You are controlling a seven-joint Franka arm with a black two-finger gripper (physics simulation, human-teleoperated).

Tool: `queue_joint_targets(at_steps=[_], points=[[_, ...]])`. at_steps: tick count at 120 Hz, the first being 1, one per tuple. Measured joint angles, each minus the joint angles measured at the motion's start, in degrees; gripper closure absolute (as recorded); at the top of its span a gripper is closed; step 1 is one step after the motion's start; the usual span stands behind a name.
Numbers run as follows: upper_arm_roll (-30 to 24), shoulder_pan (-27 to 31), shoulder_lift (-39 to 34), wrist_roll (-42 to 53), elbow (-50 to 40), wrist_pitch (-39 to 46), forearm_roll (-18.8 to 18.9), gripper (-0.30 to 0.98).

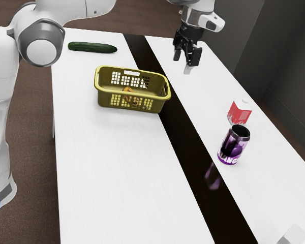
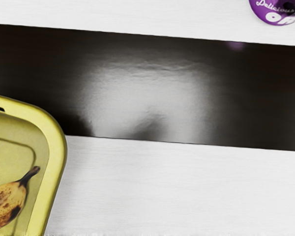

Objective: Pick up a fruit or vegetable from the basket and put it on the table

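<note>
We have the banana point(image 2: 7, 204) inside the yellow basket point(image 1: 134, 95), its skin tan-yellow with brown blotches and a dark stem, one end cut off in the wrist view and its body partly hidden by the basket's wall in the exterior view. Our gripper point(image 1: 185, 60) is above the table point(image 1: 112, 162), to the exterior view's right of the basket, its two fingers apart. Farther out, we see the cucumber point(image 1: 91, 48), the red-and-white carton point(image 1: 240, 112) and the purple can point(image 1: 234, 146), which the wrist view also crops.
</note>
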Motion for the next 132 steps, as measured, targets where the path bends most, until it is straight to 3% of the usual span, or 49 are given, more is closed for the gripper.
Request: queue_joint_targets(at_steps=[49, 66, 90, 104, 116, 132], points=[[0.0, 0.0, -0.1, 0.4, 0.2, -0.6, 0.0, 0.00], [0.3, 0.1, -1.7, 0.5, 8.3, -2.8, 0.0, 0.00], [1.2, 1.5, -1.1, 2.2, 9.0, -2.7, 0.2, 0.00], [2.5, 1.5, -2.1, 7.4, 2.9, -1.7, 1.0, 0.00], [4.5, 1.4, -9.7, 12.6, -12.9, 3.3, 2.2, 0.00], [6.9, 3.3, -11.3, 19.8, -19.4, 7.8, 3.3, 0.00]])
